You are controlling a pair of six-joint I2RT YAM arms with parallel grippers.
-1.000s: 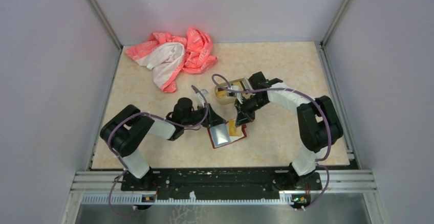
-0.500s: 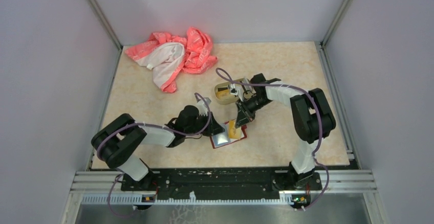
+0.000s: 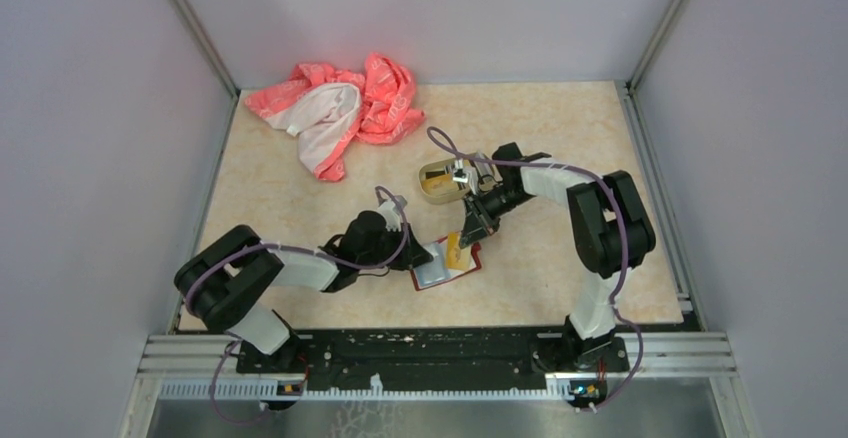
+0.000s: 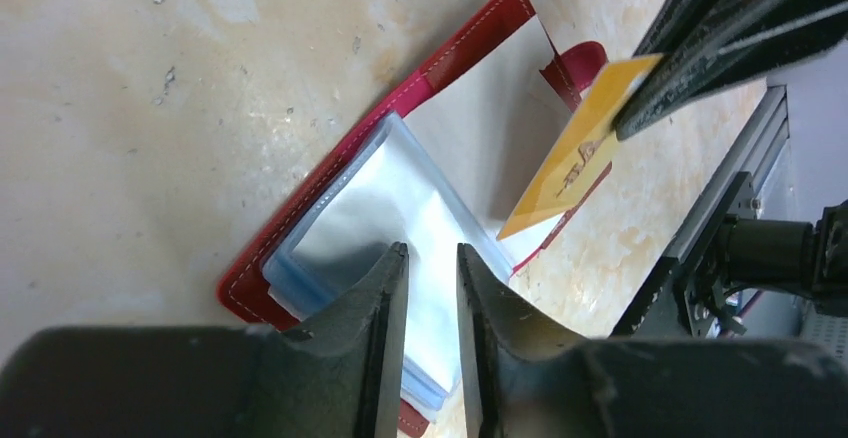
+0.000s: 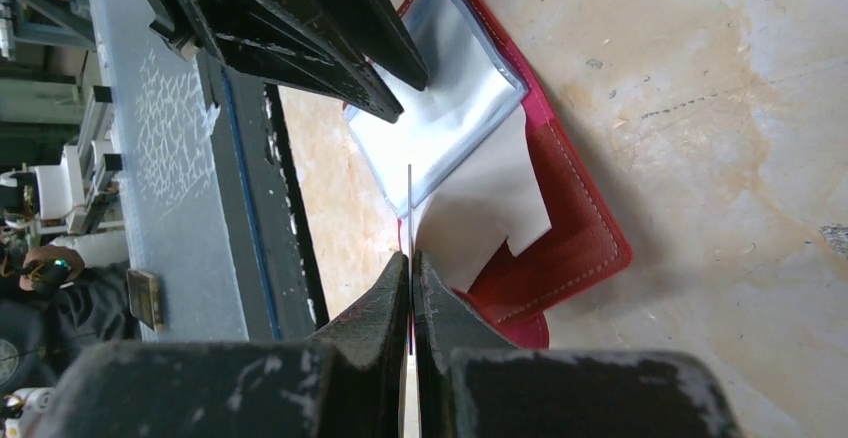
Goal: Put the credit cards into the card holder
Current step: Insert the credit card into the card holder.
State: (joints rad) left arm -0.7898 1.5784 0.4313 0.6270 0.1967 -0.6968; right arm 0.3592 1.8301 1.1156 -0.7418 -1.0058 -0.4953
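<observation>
The dark-red card holder (image 3: pixel 462 270) lies open on the table, its clear sleeves (image 4: pixel 390 193) fanned over its left half. My left gripper (image 4: pixel 432 258) is narrowly open, tips down on the sleeves at the holder's (image 4: pixel 300 226) left edge. My right gripper (image 5: pixel 411 258) is shut on a yellow-gold credit card (image 4: pixel 575 153), held edge-on and tilted just above the holder's (image 5: pixel 575 248) pale inner pocket. In the top view the card (image 3: pixel 456 248) hangs below the right gripper (image 3: pixel 468 230), close to the left gripper (image 3: pixel 425 255). Other cards are not clearly visible.
A tan tin tray (image 3: pixel 440 183) stands just behind the right gripper. A crumpled pink and white cloth (image 3: pixel 340 108) lies at the back left. The black rail (image 3: pixel 430 353) runs along the near table edge.
My left gripper has moved back and down onto the holder's sleeves. My right gripper has shifted slightly with the yellow card, staying over the holder.
</observation>
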